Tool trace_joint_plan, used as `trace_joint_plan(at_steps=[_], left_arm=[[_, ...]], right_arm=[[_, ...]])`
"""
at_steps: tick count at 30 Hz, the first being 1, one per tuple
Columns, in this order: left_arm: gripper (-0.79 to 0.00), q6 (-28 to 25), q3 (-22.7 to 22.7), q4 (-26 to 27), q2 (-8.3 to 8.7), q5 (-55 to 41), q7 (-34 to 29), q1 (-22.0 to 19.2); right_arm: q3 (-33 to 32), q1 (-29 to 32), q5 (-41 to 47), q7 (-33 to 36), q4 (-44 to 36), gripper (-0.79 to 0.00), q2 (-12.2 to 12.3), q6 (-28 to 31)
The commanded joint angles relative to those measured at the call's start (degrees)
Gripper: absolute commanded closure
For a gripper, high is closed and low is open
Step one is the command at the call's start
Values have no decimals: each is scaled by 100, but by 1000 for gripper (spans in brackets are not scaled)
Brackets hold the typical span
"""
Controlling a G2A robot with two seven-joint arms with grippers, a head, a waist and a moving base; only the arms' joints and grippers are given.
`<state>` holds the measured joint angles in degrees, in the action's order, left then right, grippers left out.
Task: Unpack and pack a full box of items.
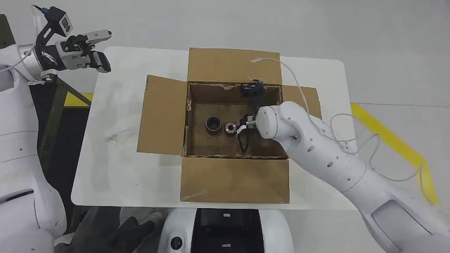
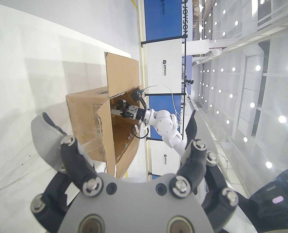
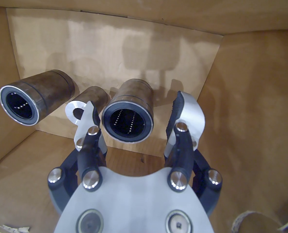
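While unpacking the cardboard box (image 1: 235, 177), straddling one upright linear bearing (image 3: 127, 103) near its middle with right gripper (image 3: 136, 110) spread wide, pads apart from it. Holding left gripper (image 2: 119, 120) wide, empty, by the far left table (image 1: 112, 169) corner. Next, probably: close, lift straight up.

Third cylinder (image 3: 93, 96) half hidden behind right pincer (image 3: 136, 101), perhaps shorter; cardboard flap (image 3: 255, 221) cropped
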<state>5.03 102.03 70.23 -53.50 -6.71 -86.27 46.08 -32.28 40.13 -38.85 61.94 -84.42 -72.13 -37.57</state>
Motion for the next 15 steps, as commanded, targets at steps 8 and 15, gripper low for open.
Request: trace_joint_plan(at_steps=[8,15], left_arm=[[-785,0,0,0,0,0,0,0],[-785,0,0,0,0,0,0,0]], right_arm=[[20,38,-73,22,85,-551,-105,-13],[-15,52,-217,94,39,0,-152,-17]])
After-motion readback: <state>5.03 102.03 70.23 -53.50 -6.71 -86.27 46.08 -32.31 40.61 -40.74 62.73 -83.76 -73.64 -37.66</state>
